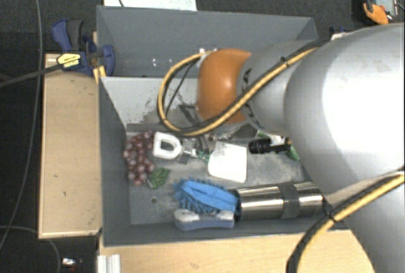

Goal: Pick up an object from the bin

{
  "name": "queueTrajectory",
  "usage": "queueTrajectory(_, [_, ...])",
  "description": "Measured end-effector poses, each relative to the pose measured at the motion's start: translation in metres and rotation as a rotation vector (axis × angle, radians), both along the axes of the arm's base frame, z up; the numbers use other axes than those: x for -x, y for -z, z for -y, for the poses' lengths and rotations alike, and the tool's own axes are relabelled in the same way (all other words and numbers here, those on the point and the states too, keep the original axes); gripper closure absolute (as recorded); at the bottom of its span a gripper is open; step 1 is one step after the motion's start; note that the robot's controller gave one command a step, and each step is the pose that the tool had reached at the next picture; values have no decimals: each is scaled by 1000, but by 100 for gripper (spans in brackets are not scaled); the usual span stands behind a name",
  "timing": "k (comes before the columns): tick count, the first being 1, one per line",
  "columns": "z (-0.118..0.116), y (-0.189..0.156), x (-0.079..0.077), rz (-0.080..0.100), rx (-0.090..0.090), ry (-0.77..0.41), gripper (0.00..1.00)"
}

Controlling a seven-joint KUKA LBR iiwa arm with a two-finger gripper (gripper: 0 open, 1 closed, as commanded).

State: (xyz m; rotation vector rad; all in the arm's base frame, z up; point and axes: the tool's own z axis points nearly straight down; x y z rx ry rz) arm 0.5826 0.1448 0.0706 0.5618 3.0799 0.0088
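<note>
The white loop-shaped plastic piece [166, 146] is lying left of centre in the bin [114, 170], beside purple grapes [138, 159], with the gripper [193, 149] hanging just right of it under the orange wrist cover [218, 85], the arm reaching down from the right, its grip too hidden to tell whether parted or closed.

Bin: we see a grey metal bin [114, 158] from above, with small things loose on its floor.
Arm: a silver robot arm with an orange wrist cover [221, 85] reaches in from the right.
Gripper: the gripper [193, 150] sits low, just beside a white plastic loop-shaped piece [166, 146].
Left: a bunch of purple plastic grapes [138, 159].
Middle: a flat white square block [228, 163].
Front: a blue bristly brush [205, 196] touching a shiny metal cylinder [272, 200].
</note>
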Motion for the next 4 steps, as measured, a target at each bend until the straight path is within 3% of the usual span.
queueTrajectory(2, [1,-46,3,-9,2,-3,100])
queueTrajectory(4, [0,-101,0,0,-1,-7,100])
